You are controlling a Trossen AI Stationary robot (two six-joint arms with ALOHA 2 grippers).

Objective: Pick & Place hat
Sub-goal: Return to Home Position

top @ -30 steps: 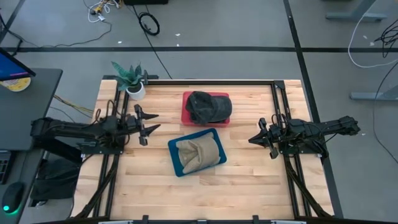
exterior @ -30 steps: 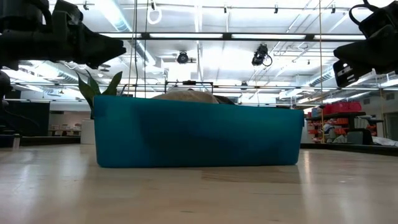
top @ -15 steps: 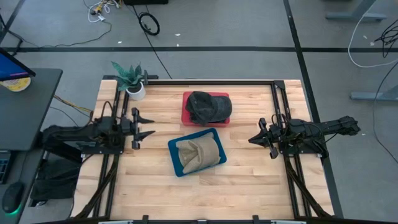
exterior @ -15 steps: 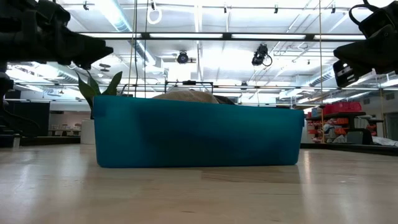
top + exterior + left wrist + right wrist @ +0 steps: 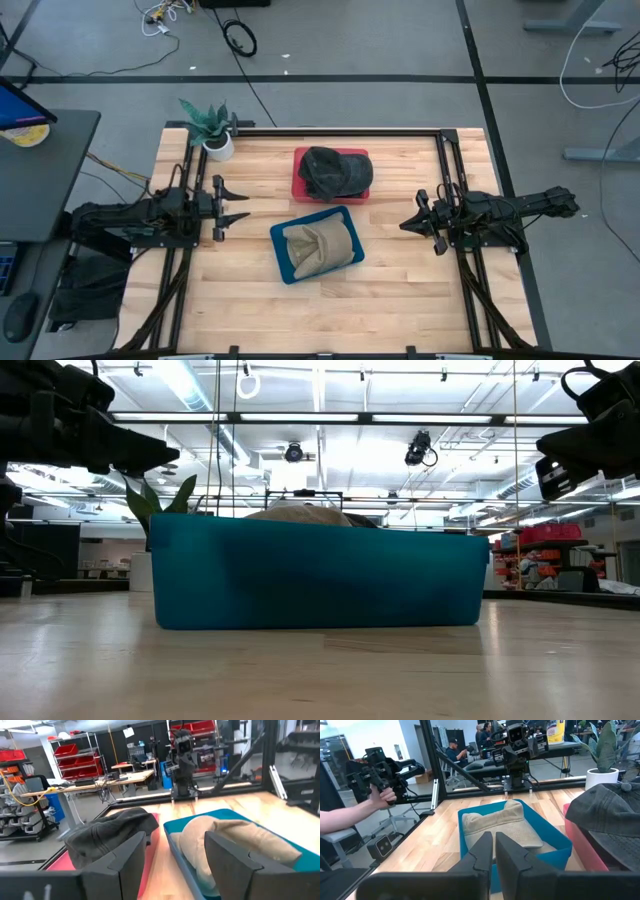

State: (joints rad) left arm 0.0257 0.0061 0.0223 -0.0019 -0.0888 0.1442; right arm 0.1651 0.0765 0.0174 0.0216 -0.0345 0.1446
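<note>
A tan hat [image 5: 315, 245] lies in a blue bin [image 5: 340, 215] at the table's middle; it also shows in the left wrist view [image 5: 230, 842] and the right wrist view [image 5: 502, 827]. A dark grey hat [image 5: 335, 170] rests on a red tray [image 5: 300, 185] farther back. My left gripper [image 5: 240, 207] is open and empty, above the table to the left of the bin. My right gripper [image 5: 405, 224] is shut and empty, above the table to the right of the bin.
A potted plant [image 5: 210, 125] stands at the table's far left corner. Black frame rails [image 5: 445, 160] run along the table's left, right and far sides. In the right wrist view a person's arm [image 5: 350, 812] holds a device beyond the table.
My left gripper has drawn back toward the table's left edge, away from the blue bin, still open. The hats and bins have not moved.
</note>
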